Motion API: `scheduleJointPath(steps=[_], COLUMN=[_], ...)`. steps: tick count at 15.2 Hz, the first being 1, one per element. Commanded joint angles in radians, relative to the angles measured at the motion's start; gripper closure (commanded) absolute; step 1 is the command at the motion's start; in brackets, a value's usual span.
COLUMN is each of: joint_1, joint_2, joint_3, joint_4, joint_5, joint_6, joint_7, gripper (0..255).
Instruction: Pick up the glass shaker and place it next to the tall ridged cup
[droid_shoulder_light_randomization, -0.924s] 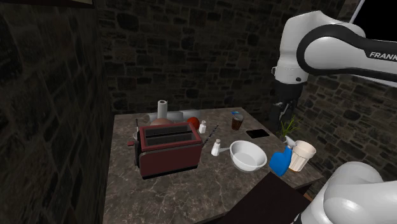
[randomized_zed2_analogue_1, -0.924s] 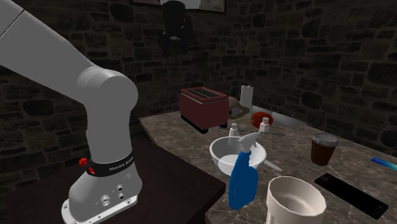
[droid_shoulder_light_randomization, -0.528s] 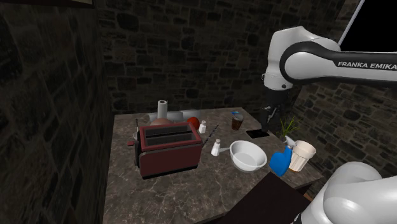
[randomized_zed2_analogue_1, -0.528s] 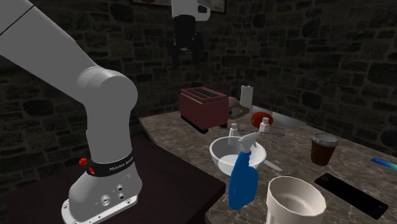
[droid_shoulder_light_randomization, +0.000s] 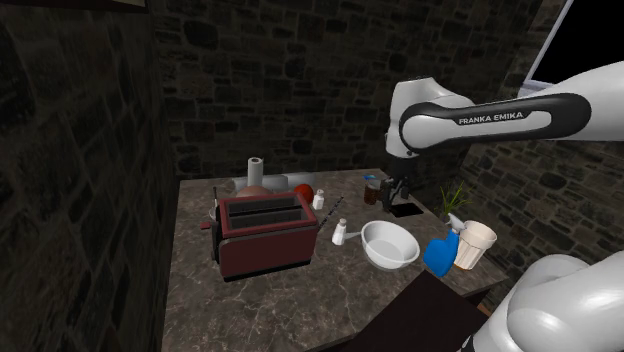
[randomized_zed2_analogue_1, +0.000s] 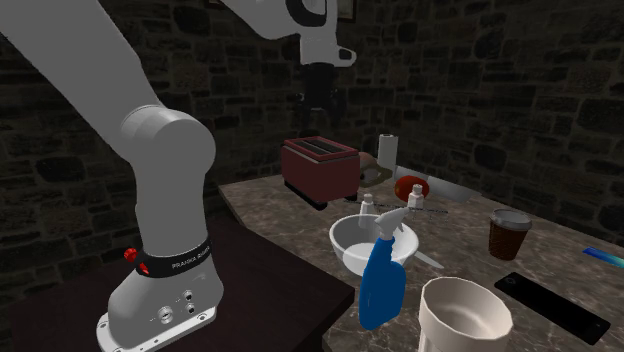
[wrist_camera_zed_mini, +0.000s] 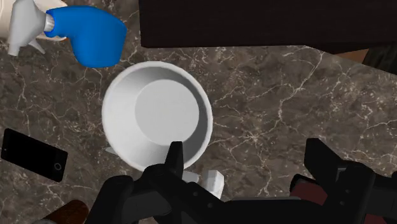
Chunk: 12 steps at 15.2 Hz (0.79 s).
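Observation:
A small white shaker (droid_shoulder_light_randomization: 340, 232) stands on the marble table (droid_shoulder_light_randomization: 260, 300) beside a white bowl (droid_shoulder_light_randomization: 390, 244); it is also in the second exterior view (randomized_zed2_analogue_1: 367, 205). A second like shaker (droid_shoulder_light_randomization: 319, 199) stands farther back by a red object. The tall ridged cream cup (droid_shoulder_light_randomization: 474, 243) (randomized_zed2_analogue_1: 463, 315) stands at the table's near corner next to a blue spray bottle (droid_shoulder_light_randomization: 441, 250). My gripper (droid_shoulder_light_randomization: 393, 190) (randomized_zed2_analogue_1: 320, 105) hangs open and empty high above the table. In the wrist view the gripper (wrist_camera_zed_mini: 245, 151) looks down at the bowl (wrist_camera_zed_mini: 157, 114), with the shaker (wrist_camera_zed_mini: 214, 182) partly hidden behind its body.
A dark red toaster (droid_shoulder_light_randomization: 262, 232) fills the shoulder view's left of the table. A lidded brown cup (droid_shoulder_light_randomization: 372, 189), a black phone (droid_shoulder_light_randomization: 405, 210), a paper roll (droid_shoulder_light_randomization: 256, 168) and a small plant (droid_shoulder_light_randomization: 455, 198) stand around the back. The dark stand (droid_shoulder_light_randomization: 420, 320) borders the front edge.
The arm has swung toward the shoulder view's left and lowered, carrying the gripper from beside the plant to above the brown cup and bowl. The fingers stayed open; nothing on the table moved.

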Motion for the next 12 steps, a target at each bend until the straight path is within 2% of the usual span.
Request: scheduleJointPath(steps=[1,12], joint_1=[-0.002,-0.017], joint_2=[0.067,0.492], joint_3=[-0.009,-0.049], joint_4=[0.006,0.168], joint_5=[-0.002,0.014], joint_6=[0.069,0.365], joint_7=[-0.005,-0.059], gripper=[0,0])
